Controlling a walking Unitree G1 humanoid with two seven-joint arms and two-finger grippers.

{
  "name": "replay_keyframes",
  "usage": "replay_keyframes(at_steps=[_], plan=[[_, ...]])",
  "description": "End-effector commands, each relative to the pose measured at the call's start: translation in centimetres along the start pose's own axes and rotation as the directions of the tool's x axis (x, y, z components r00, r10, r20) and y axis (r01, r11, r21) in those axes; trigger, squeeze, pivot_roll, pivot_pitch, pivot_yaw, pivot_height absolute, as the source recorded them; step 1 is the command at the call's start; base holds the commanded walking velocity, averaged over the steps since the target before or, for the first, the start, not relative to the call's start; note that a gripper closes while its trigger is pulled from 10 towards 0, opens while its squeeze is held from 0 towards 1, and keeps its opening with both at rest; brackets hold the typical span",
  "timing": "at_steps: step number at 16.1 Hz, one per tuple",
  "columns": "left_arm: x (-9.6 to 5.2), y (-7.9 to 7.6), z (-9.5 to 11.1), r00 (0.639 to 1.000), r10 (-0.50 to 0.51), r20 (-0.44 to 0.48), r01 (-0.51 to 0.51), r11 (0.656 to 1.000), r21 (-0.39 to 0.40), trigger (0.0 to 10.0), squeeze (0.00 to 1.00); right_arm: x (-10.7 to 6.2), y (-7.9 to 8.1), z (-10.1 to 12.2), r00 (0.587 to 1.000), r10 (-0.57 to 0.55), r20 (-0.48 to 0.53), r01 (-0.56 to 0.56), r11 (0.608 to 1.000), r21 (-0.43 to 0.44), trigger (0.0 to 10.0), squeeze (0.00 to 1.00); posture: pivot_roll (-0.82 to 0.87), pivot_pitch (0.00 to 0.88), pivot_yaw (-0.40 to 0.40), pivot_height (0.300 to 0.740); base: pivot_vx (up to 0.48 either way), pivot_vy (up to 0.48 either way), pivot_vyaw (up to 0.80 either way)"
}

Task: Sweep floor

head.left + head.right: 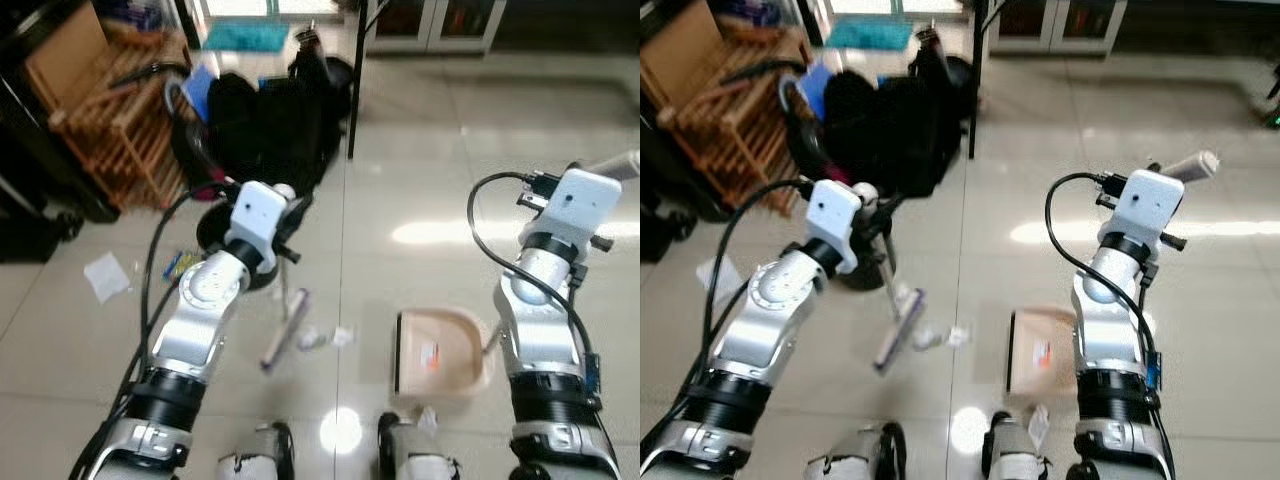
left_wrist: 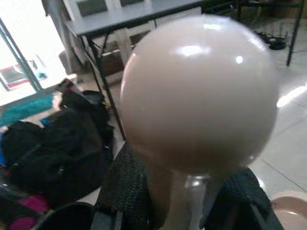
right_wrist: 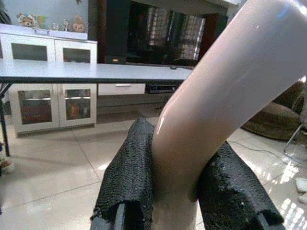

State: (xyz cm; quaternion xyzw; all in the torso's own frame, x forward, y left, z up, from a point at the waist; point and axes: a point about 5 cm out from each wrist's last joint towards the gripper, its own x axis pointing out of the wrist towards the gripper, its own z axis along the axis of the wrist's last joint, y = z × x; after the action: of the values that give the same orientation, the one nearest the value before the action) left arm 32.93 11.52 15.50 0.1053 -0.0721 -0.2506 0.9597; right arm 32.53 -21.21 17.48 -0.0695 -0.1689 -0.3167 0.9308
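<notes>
The left gripper [image 2: 180, 201] is clamped on the broom handle [image 2: 196, 96]; the left wrist view shows its black fingers [image 2: 127, 191] pressed against the pale shaft just under the rounded knob at the handle's end. The right gripper [image 3: 175, 191] is likewise closed, its fingers [image 3: 129, 172] squeezing the curved pale dustpan handle [image 3: 225, 91].

From the head views, the broom [image 1: 287, 325] slants down from the left gripper to the tiled floor [image 1: 420, 180], its purple-edged head resting near the robot's feet, beside a few pale scraps of litter [image 1: 325, 337]. The beige dustpan [image 1: 440, 350] sits on the floor to the right of the broom head, close in front of the right arm, mouth turned left towards the scraps. Its handle tip [image 1: 1193, 164] sticks out to the right past the right wrist.

The head views are soft, so the small litter is hard to identify; it looks like crumpled paper. Another white scrap [image 1: 105, 275] and a coloured wrapper [image 1: 180, 264] lie further left. Far left stands a wooden rack [image 1: 120, 110], with a heap of black bags [image 1: 265, 120] next to it.

The wrist views add what the head views miss: a grey table [image 3: 86, 72] with white cabinets [image 3: 48, 103] behind it. The grippers' fingertips are partly hidden from the head camera by the wrists.
</notes>
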Motion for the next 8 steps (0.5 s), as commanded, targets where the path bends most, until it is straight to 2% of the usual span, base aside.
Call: replay_keyframes(at_steps=[1,3,5,8], plan=[[0.2,-0.2,0.8,0.998,-0.025,0.057,0.023,0.999,0.029,10.0,0.0,0.1,0.1,0.1,0.999,-0.018,0.028,0.016,0.998,0.061,10.0,0.0,0.01,0.406,0.078,0.74,0.0,0.0,0.0],[0.2,0.1,1.2,0.996,-0.011,0.084,0.006,0.999,0.053,10.0,0.0,-0.1,0.1,-0.1,1.0,-0.003,0.028,0.0,0.994,0.108,10.0,0.0,0.01,0.432,0.081,0.74,0.0,0.0,0.0],[0.0,1.2,2.6,0.987,0.018,0.162,-0.034,0.995,0.097,10.0,0.0,-0.3,0.2,-0.9,1.0,-0.026,0.016,0.023,0.987,0.159,10.0,0.0,0.05,0.46,0.098,0.74,0.0,0.0,0.0],[-0.7,2.3,3.9,0.973,0.026,0.228,-0.056,0.991,0.122,10.0,0.0,-0.3,1.3,-0.9,0.999,-0.007,0.046,0.0,0.988,0.155,10.0,0.0,0.07,0.466,0.112,0.74,0.0,0.0,0.0]])
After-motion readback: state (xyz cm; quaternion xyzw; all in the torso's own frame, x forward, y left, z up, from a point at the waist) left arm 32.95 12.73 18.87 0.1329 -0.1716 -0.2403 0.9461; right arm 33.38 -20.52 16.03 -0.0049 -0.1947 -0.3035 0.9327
